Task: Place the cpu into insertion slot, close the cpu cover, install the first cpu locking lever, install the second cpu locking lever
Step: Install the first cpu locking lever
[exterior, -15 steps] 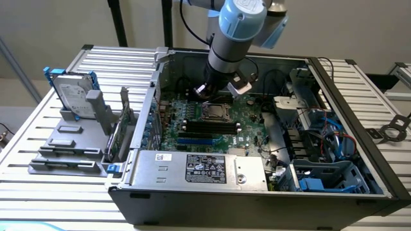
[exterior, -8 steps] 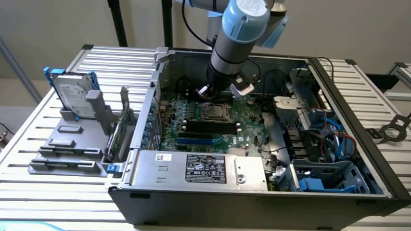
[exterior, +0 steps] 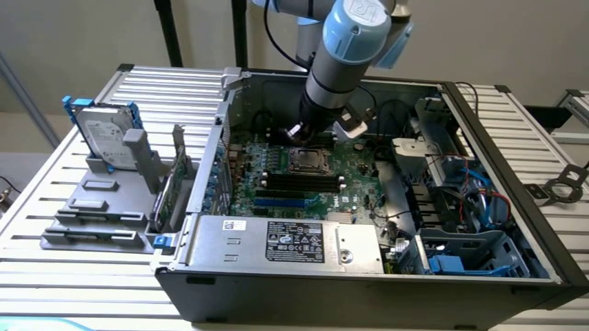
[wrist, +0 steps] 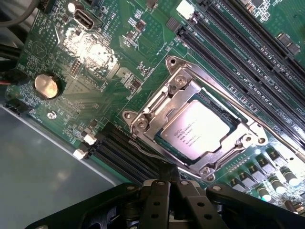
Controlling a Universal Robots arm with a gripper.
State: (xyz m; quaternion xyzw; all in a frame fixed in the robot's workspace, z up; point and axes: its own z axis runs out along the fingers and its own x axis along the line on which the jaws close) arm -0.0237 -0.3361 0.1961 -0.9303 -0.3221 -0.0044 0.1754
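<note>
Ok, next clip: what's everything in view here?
computer case: one, black, open
motherboard: one, green, inside the case
cpu: one, silver-grey, seated on the motherboard
cpu cover: one, silver, down around the cpu
memory slots: several, black, beside the cpu
coin battery: one, metallic, on the motherboard
power supply: one, silver, inside the case
hard drive: one, silver, blue bracket, exterior view's left
table: one, silver slats, under everything
arm: one, grey-blue, reaching into the case
gripper: one, black, shut, by the cpu cover
</note>
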